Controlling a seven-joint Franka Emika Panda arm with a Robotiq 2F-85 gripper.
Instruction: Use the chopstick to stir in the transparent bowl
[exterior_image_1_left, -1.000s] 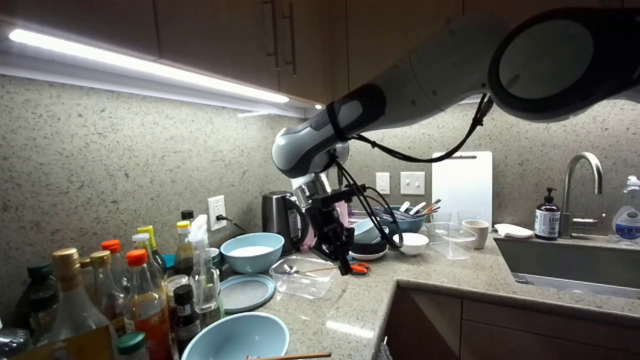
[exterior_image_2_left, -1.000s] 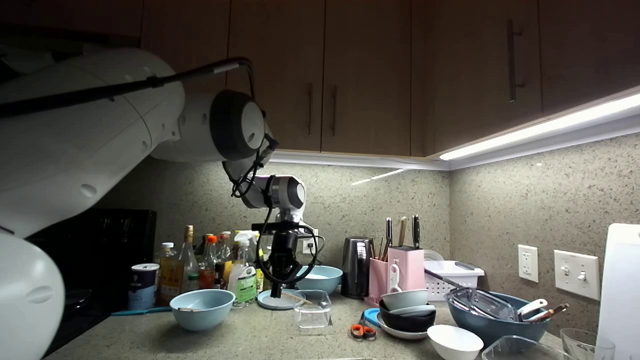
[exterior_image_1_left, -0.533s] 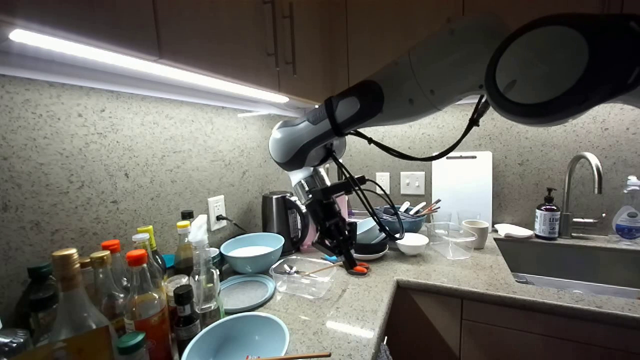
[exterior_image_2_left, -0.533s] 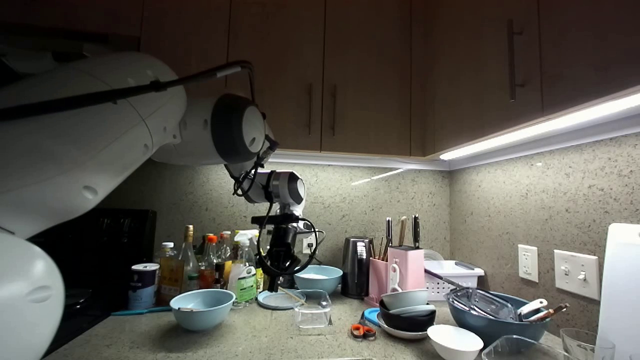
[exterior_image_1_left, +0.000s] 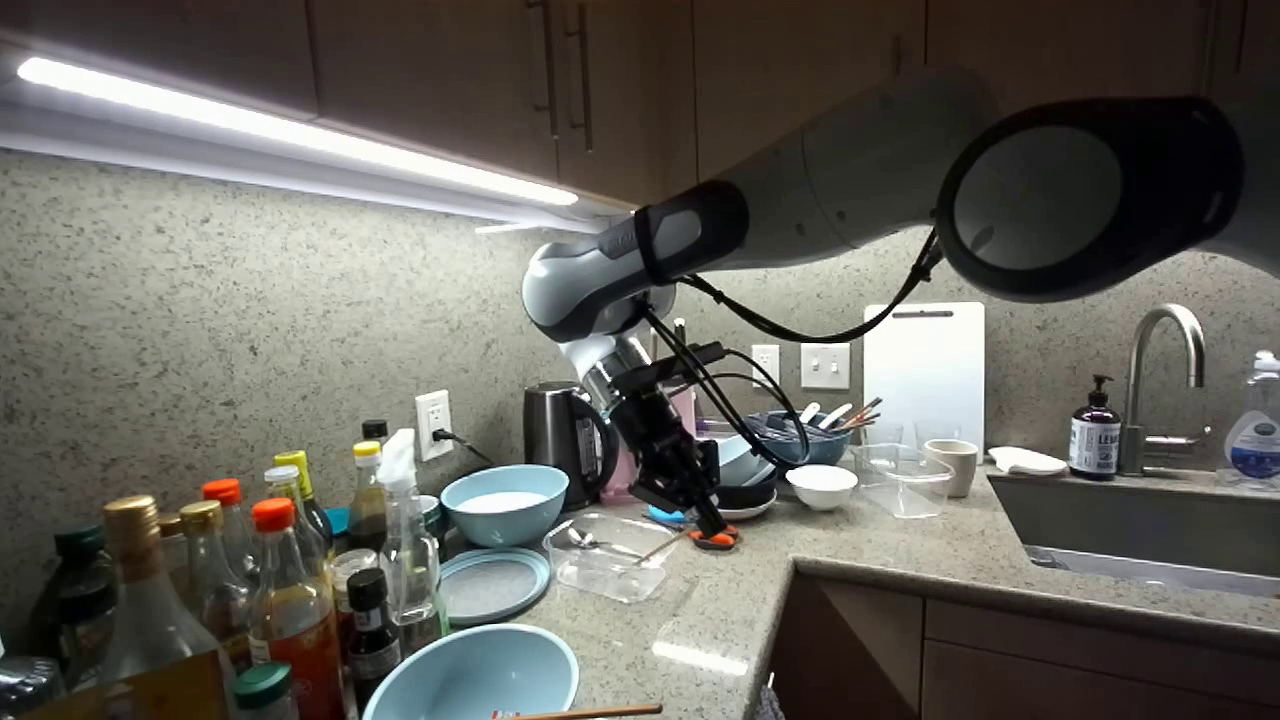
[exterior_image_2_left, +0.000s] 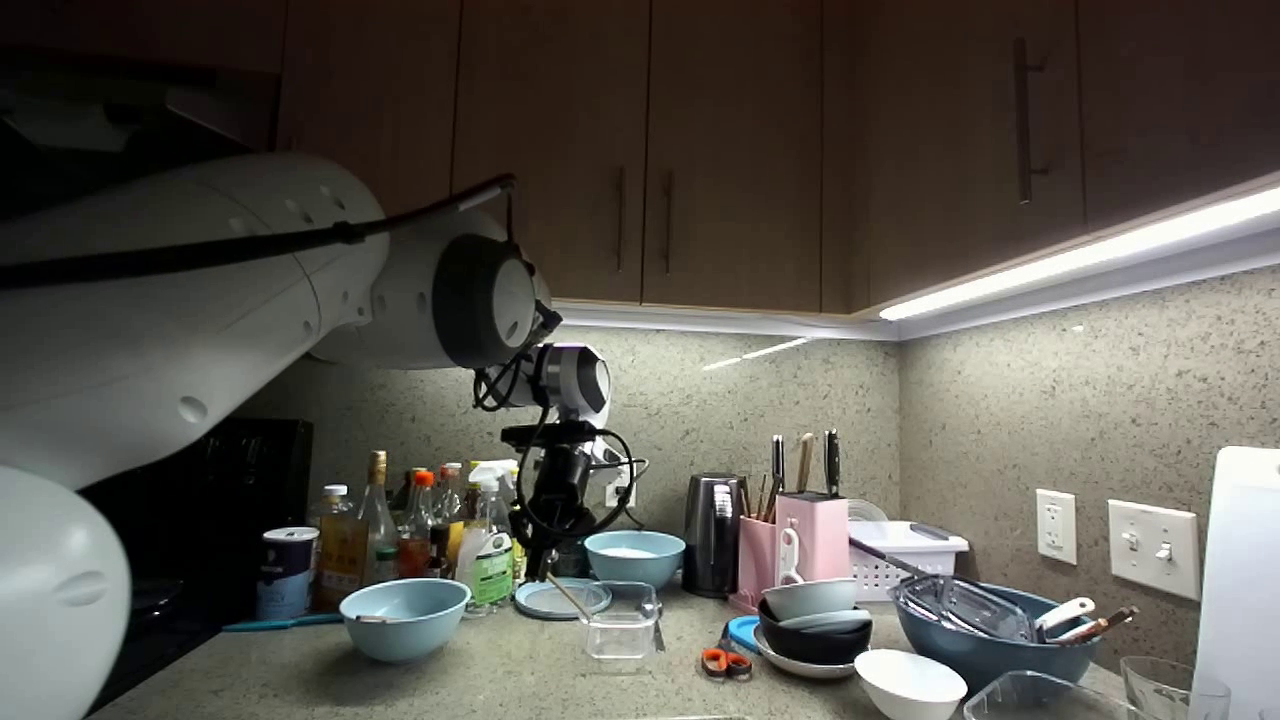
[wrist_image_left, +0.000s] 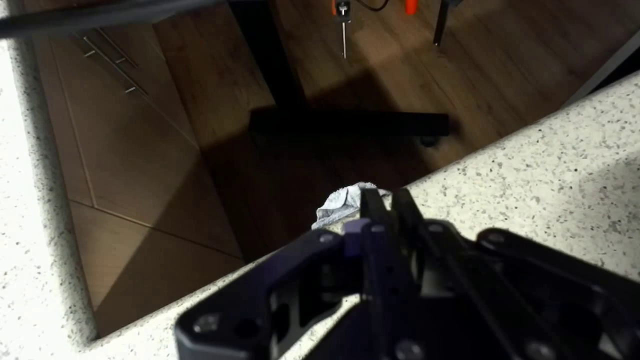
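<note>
My gripper (exterior_image_1_left: 712, 524) is shut on a thin wooden chopstick (exterior_image_1_left: 662, 548) above the counter, beside the transparent bowl. The gripper (exterior_image_2_left: 538, 570) and the slanting chopstick (exterior_image_2_left: 568, 597) also show in an exterior view. The chopstick slopes down from the fingertips, and its low end reaches the clear, see-through transparent bowl (exterior_image_1_left: 625, 590), which looks boxy. This bowl (exterior_image_2_left: 622, 642) shows in both exterior views. A shiny metal utensil (exterior_image_1_left: 580, 538) leans in it. In the wrist view the fingertips (wrist_image_left: 385, 200) are close together; the chopstick and bowl are not visible there.
A light-blue bowl (exterior_image_1_left: 470, 670) with another chopstick (exterior_image_1_left: 600, 712) across it stands nearby. A blue plate (exterior_image_1_left: 495, 585), a second blue bowl (exterior_image_1_left: 505, 500), several bottles (exterior_image_1_left: 290, 580), orange-handled scissors (exterior_image_2_left: 725, 662) and stacked dishes (exterior_image_2_left: 815, 635) surround the area. The counter edge (wrist_image_left: 450, 165) is close.
My gripper has shifted slightly and tilted more, with the arm's upper links lower. The chopstick is steeper and its low end has moved within the bowl. The transparent bowl has shifted slightly.
</note>
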